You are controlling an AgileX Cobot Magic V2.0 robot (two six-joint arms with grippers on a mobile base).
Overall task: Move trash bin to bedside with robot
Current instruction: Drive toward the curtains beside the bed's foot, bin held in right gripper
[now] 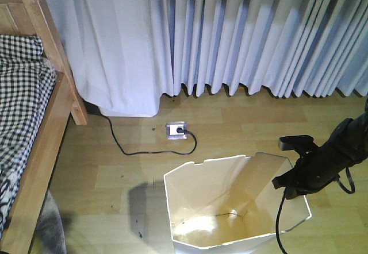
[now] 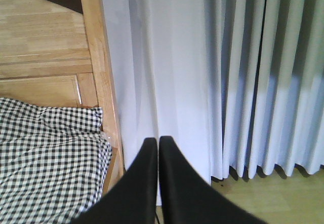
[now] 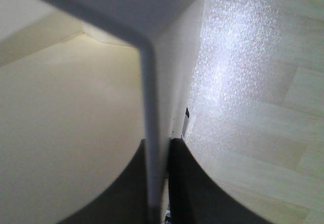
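trash bin (image 1: pixel 201 205) stands on floor (image 1: pixel 115 168) at 6 o'clock in front view, apart from bed frame (image 1: pixel 43 145) at 9 o'clock | right hand (image 3: pixel 158 148) clamped on bin wall, 3 o'clock rim | left hand (image 2: pixel 158 143) fingers together, holding nothing, facing curtain (image 2: pixel 243 82)

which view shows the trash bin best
The exterior front-facing view: the trash bin shows its open rim and inside. The right wrist view gives only one wall edge, in the jaws of the right gripper. The left wrist view shows none of it.

Pale pleated curtains (image 1: pixel 230 35), light wooden floor (image 1: pixel 86 173)
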